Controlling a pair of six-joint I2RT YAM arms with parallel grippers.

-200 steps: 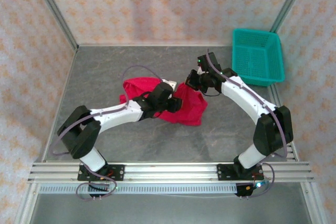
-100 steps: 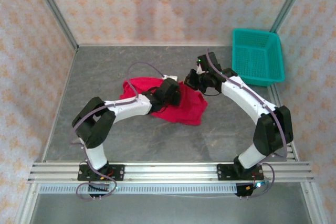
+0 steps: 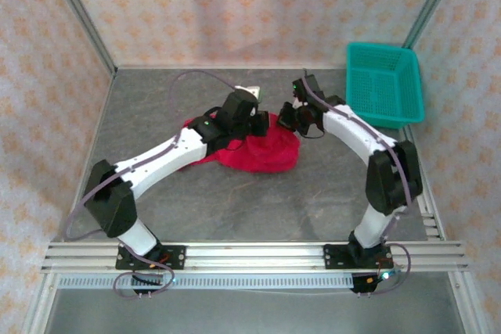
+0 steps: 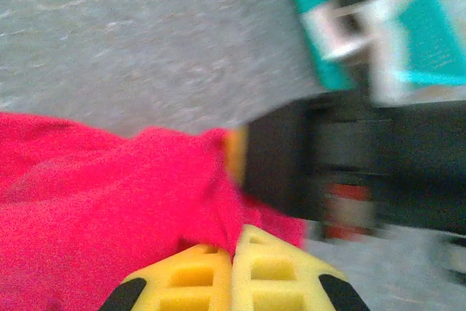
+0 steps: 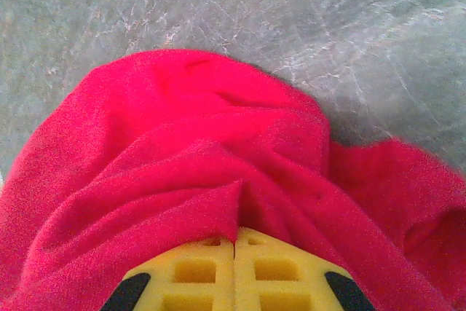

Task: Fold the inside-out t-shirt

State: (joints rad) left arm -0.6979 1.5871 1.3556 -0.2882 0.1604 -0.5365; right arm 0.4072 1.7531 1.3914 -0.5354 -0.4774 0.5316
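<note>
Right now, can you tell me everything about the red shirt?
The t-shirt is bright red, soft-looking cloth, bunched in a wrinkly heap, not flat or folded. It lies on the grey table, about in the middle. The left gripper and right gripper both pinch its far edge, close together, yellow fingers shut.

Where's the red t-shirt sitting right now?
In the top view the t-shirt lies bunched at mid-table, left of the teal basket, its far edge pinched by the left gripper and the right gripper.
</note>
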